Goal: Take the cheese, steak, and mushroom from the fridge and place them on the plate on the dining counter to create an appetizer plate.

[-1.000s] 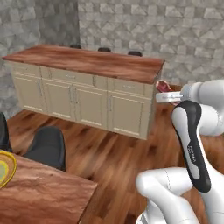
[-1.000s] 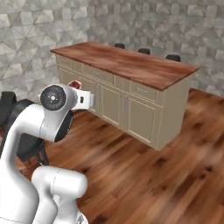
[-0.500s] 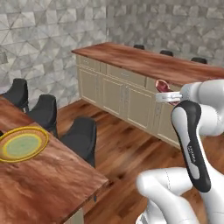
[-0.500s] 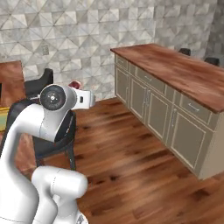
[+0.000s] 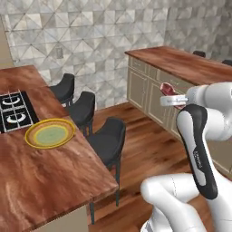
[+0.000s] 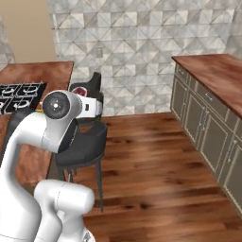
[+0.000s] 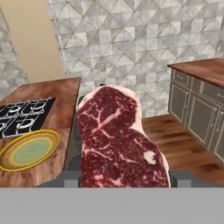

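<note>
Dining counter (image 5: pixel 50 176) with bare plate (image 5: pixel 50 134); tool (image 7: pixel 124 179) gripping steak (image 7: pixel 120 140), jaws wide.

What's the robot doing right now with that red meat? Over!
Gripper shut on the flat red-pink raw steak, held high. Yellow-rimmed, pale-green plate bare on reddish-brown wood counter. Black chairs stand alongside the counter.

Even, diffuse rendered light, bright; no clear source. Faint soft shadows under stools (image 5: pixel 106 140) left of gripper. No glare. Slight softness throughout; steak (image 7: pixel 118 140) close ahead of gripper, sharp, marbling crisp.
</note>
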